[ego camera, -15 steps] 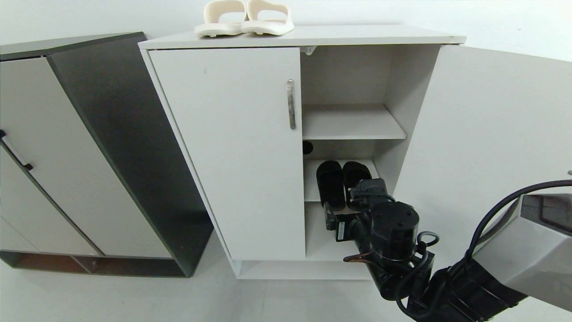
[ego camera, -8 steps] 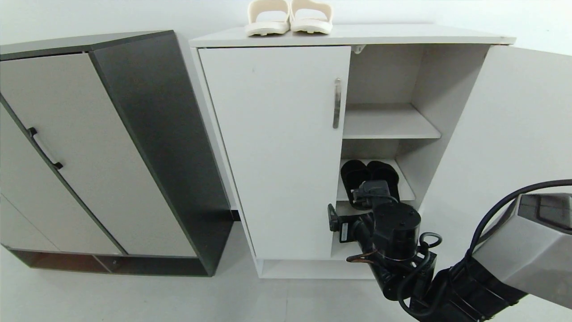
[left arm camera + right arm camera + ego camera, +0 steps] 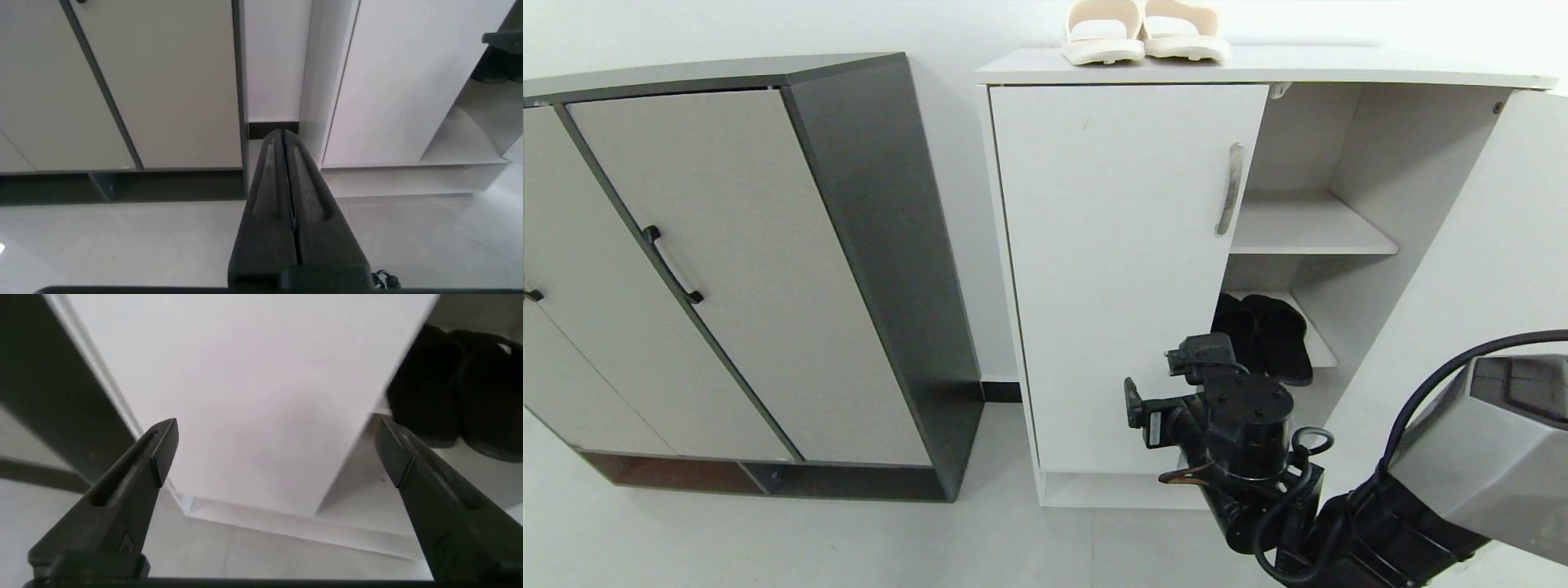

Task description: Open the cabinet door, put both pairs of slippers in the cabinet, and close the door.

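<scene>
1. At the left of the head view stands a dark cabinet (image 3: 768,245), which is not part of your task. Your left gripper (image 3: 282,143) points low toward the gap between it and the white cabinet (image 3: 1339,67). Its fingers are pressed together and hold nothing.
2. The beige slippers (image 3: 1143,39) lie on top of the white cabinet, at the upper middle of the frame, well above your right gripper (image 3: 276,433).
3. The right gripper is spread wide and empty, low before the closed door (image 3: 1127,269). The black slippers (image 3: 1270,335) sit on the lower shelf (image 3: 1321,347), just to its right.
4. If you lift straight up, I think the wrist can strike the handle (image 3: 1232,189). A hard touch can also push the beige pair off the top.
5. The open door (image 3: 1462,269) stands near the arm at the right, so a wide swing may knock it.
</scene>
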{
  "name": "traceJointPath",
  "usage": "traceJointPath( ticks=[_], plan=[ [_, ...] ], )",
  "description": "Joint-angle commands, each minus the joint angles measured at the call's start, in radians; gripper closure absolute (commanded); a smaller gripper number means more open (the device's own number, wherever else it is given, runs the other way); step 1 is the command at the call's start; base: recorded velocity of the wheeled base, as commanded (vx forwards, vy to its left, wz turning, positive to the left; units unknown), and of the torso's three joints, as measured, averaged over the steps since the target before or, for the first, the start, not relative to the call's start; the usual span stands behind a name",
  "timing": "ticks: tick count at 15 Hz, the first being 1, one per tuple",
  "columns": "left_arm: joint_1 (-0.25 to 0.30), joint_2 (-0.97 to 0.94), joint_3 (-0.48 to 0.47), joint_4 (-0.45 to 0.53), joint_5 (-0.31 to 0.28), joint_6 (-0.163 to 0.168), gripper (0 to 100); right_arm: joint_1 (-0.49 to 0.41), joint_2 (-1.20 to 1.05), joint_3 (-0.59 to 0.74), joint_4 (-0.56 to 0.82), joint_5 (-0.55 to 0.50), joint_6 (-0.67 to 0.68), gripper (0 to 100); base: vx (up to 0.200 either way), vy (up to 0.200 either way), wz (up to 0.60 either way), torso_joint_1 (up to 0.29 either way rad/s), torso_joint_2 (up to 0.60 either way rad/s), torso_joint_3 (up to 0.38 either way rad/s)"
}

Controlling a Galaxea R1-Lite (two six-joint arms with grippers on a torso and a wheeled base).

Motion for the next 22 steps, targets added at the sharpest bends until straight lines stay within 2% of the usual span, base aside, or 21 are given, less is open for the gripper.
traceJointPath(
  ticks=[1, 6, 14, 18, 22],
  plan=[
    [0.001, 0.002, 0.000, -0.001, 0.000, -0.002, 100, -0.002, -0.007, 0.005, -0.015, -0.002, -0.002, 0, 0.000, 0.000, 0.00, 0.000, 0.00, 0.000],
    [0.001, 0.002, 0.000, -0.001, 0.000, -0.002, 100, -0.035, 0.001, 0.064, -0.150, 0.008, -0.095, 0, 0.000, 0.000, 0.00, 0.000, 0.00, 0.000],
    [0.001, 0.002, 0.000, -0.001, 0.000, -0.002, 100, -0.035, 0.003, 0.054, -0.155, 0.040, -0.123, 0, 0.000, 0.000, 0.00, 0.000, 0.00, 0.000],
    [0.001, 0.002, 0.000, -0.001, 0.000, -0.002, 100, -0.035, 0.003, 0.054, -0.153, 0.040, -0.123, 0, 0.000, 0.000, 0.00, 0.013, -0.19, -0.277],
    [0.001, 0.002, 0.000, -0.001, 0.000, -0.002, 100, -0.032, 0.001, 0.057, -0.153, 0.040, -0.124, 0, 0.000, 0.000, 0.00, 0.059, -0.51, -0.361]
  ],
)
